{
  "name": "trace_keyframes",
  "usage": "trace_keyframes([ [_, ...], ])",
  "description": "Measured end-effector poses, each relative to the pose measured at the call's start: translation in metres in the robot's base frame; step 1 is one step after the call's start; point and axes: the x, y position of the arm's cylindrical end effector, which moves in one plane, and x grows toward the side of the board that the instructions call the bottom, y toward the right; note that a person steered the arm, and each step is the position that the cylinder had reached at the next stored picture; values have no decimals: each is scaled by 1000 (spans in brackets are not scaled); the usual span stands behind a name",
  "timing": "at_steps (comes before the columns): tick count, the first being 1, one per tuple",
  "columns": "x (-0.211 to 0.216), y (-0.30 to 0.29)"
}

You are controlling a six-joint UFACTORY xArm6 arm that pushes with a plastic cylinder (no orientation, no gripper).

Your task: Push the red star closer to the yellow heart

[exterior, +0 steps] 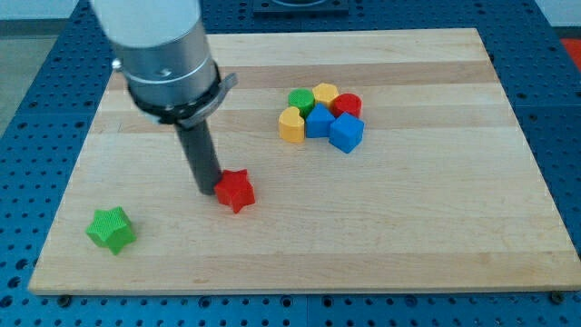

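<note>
The red star [236, 190] lies on the wooden board left of the middle, toward the view's bottom. My tip [208, 190] rests just left of it, touching or almost touching its left side. The yellow heart [291, 125] sits up and to the right of the star, at the left edge of a cluster of blocks.
The cluster also holds a green block [300, 99], a yellow block [325, 94], a red block [348, 104] and two blue blocks [319, 121] [346, 133]. A green star [111, 229] lies at the bottom left. The board [436, 227] sits on a blue perforated table.
</note>
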Motion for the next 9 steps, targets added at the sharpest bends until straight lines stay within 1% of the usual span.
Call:
trace_keyframes([
  [1,-3,20],
  [3,65,25],
  [4,86,26],
  [5,84,33],
  [9,25,74],
])
